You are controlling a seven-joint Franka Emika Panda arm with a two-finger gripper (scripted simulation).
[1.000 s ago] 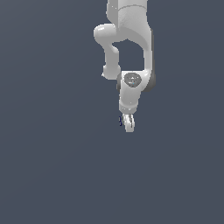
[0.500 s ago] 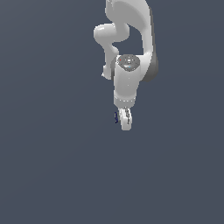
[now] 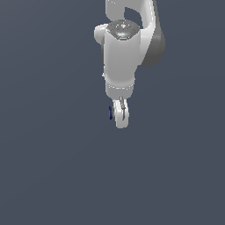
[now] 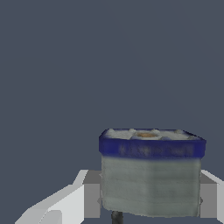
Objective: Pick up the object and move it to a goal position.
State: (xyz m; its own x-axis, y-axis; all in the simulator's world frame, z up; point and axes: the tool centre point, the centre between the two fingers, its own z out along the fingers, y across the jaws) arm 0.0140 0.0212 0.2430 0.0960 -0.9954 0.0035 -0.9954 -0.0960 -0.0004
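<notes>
Since a second ago the arm has swung toward the camera, its claw [image 3: 120,115] near frame centre clamped on the blue-rimmed grey tub [image 4: 151,173], suggesting transport toward the goal.

Plain slate-grey ground [image 3: 52,167] fills the exterior view; nothing seems to lie directly on it.

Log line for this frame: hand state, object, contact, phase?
hand: shut on object | object: grey tub, blue rim, between fingers | contact: both sides | phase: carrying, goal not visible
</notes>
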